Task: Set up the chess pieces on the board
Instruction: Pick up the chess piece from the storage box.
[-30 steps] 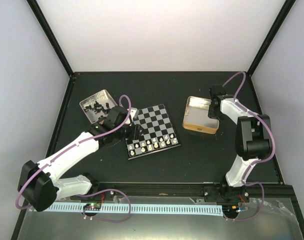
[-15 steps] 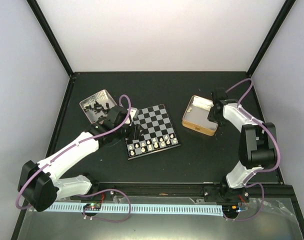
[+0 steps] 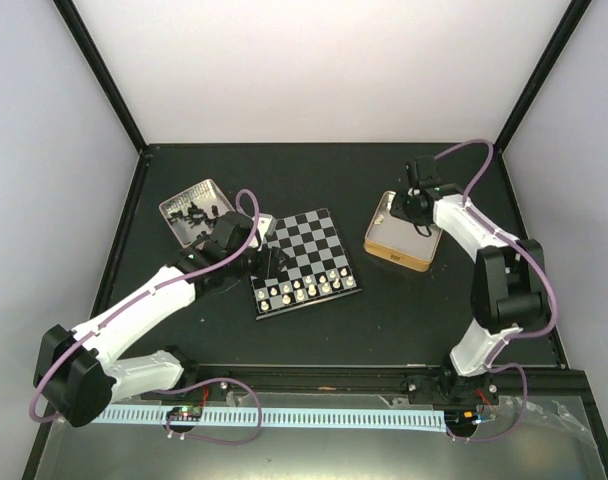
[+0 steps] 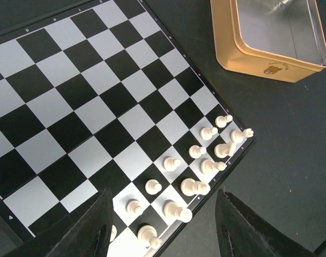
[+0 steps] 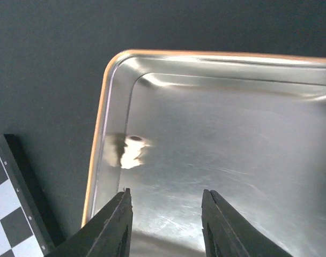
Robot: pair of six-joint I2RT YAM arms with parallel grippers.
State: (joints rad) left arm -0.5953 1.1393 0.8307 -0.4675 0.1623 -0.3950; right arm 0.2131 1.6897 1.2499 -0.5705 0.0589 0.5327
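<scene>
The board (image 3: 306, 245) lies at the table's middle, and several cream-white chess pieces (image 3: 306, 288) stand in its two near rows. In the left wrist view these white pieces (image 4: 198, 160) stand upright on the board (image 4: 82, 101). My left gripper (image 3: 272, 263) (image 4: 163, 227) hovers open over the board's near left part, holding nothing. My right gripper (image 3: 406, 204) (image 5: 165, 225) is open and empty above the tan box (image 3: 399, 248). One white piece (image 5: 132, 152) lies on its side by the box's left wall (image 5: 101, 128). Black pieces (image 3: 194, 212) sit in a silver tin.
The silver tin (image 3: 172, 204) stands at the back left, close to my left arm. The tan box (image 4: 259, 53) is right of the board, and a board corner (image 5: 10, 214) shows beside it. Black frame rails edge the table.
My right gripper has opened and swung back and left over the tan box's far left corner. The left arm has barely moved.
</scene>
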